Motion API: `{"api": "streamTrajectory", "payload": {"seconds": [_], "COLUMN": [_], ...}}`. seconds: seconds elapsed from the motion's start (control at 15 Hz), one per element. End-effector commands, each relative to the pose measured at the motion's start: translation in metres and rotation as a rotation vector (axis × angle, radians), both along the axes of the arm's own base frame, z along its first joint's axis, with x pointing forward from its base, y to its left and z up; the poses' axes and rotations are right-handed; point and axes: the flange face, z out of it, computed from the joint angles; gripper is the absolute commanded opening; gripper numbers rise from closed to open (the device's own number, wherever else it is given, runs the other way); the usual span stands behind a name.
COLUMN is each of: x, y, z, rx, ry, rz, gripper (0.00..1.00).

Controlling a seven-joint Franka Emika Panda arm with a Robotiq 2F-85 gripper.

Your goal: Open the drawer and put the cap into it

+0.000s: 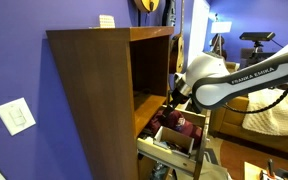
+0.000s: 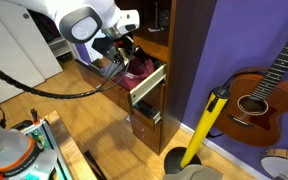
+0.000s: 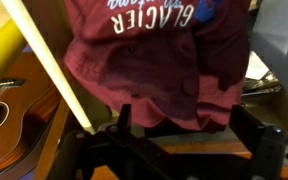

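The drawer (image 1: pixel 172 150) of the tall brown cabinet (image 1: pixel 94 90) stands pulled open, with pale inner sides; it also shows in an exterior view (image 2: pixel 152 88). The maroon cap (image 1: pixel 181 124) lies in it, seen in both exterior views (image 2: pixel 140 68). In the wrist view the cap (image 3: pixel 154 55) fills the upper middle of the frame, with white "GLACIER" lettering. My gripper (image 3: pixel 187 115) is open, its two black fingers spread wide to either side of the cap's near edge. In both exterior views the gripper (image 1: pixel 172 100) (image 2: pixel 124 55) hangs right over the drawer and the cap.
A guitar (image 2: pixel 259 95) leans on the purple wall beside the cabinet, with a yellow pole (image 2: pixel 206 125) in front of it. The guitar also shows in the wrist view (image 3: pixel 4 120). A partly open lower drawer (image 2: pixel 144 125) sits under the open one. The cabinet's open shelf (image 1: pixel 149 75) is above.
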Motion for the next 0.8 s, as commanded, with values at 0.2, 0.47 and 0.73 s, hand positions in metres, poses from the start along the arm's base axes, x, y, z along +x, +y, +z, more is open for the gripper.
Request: {"api": "streamTrajectory", "payload": {"seconds": [0.2,0.47,0.73], "x": [-0.05,-0.086,-0.119], "y": [-0.008,-0.005,-0.007], "z": [0.048,0.061,0.06], "rx": [0.023,0.047,0.022], "ry": [0.084,0.205,0.339], "rz": [0.011,0.045,0.055], "gripper": [1.0,1.0,1.0]}}
